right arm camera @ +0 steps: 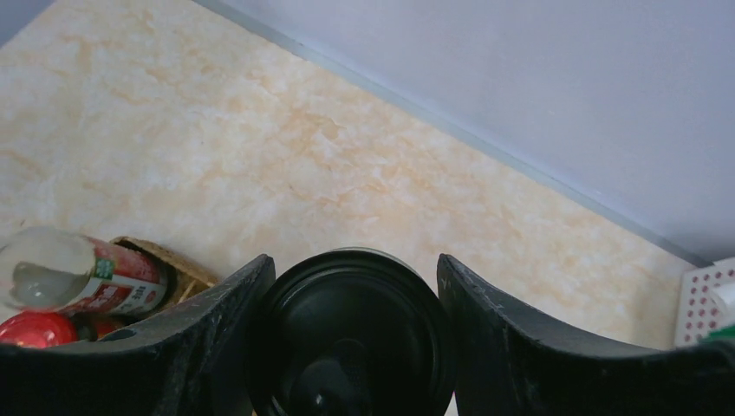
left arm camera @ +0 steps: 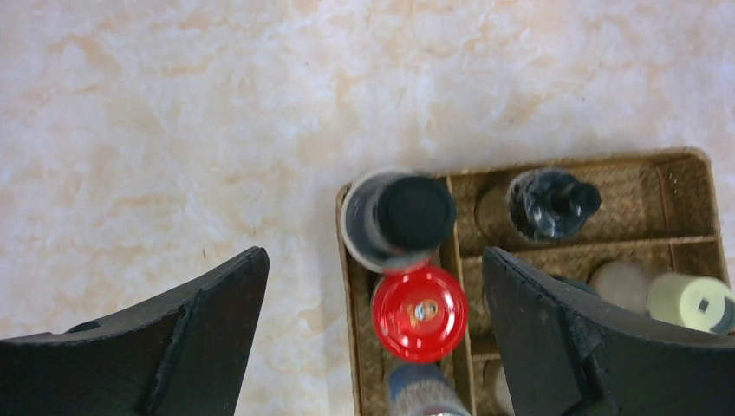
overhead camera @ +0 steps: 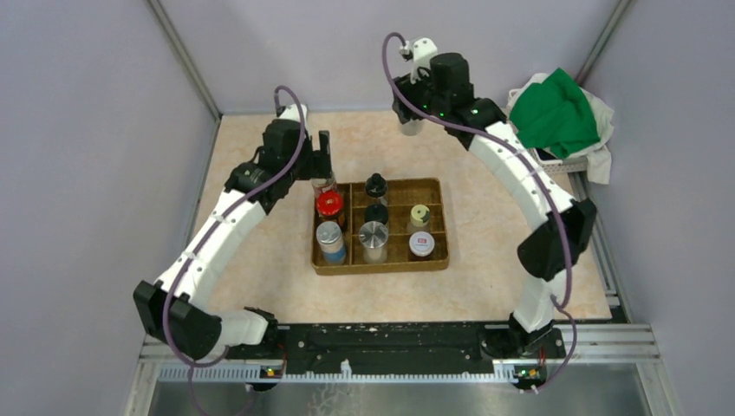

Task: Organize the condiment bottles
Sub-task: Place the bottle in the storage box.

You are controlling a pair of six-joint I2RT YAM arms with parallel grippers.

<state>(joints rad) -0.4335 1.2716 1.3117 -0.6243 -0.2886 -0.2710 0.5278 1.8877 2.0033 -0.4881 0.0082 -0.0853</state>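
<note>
My right gripper (overhead camera: 413, 111) is shut on a black-lidded glass jar (right arm camera: 351, 347) at the back of the table, behind the tray; both fingers press the lid. My left gripper (left arm camera: 373, 260) is open and empty, above the tray's back left corner. Below it in the wooden tray (overhead camera: 438, 260) stand the taller black-capped, red-labelled bottle (left arm camera: 407, 215), a red-lidded jar (left arm camera: 419, 310) and a silver-lidded jar (overhead camera: 330, 238). The middle column holds two black-capped bottles (overhead camera: 375, 185) and a silver-lidded shaker (overhead camera: 374, 236). The right column holds a yellow-green lid (overhead camera: 419, 214) and a white lid (overhead camera: 421, 244).
A green and white cloth (overhead camera: 559, 117) lies on a white basket at the back right corner. Grey walls close in the table on three sides. Marbled tabletop (overhead camera: 251, 269) lies bare around the tray.
</note>
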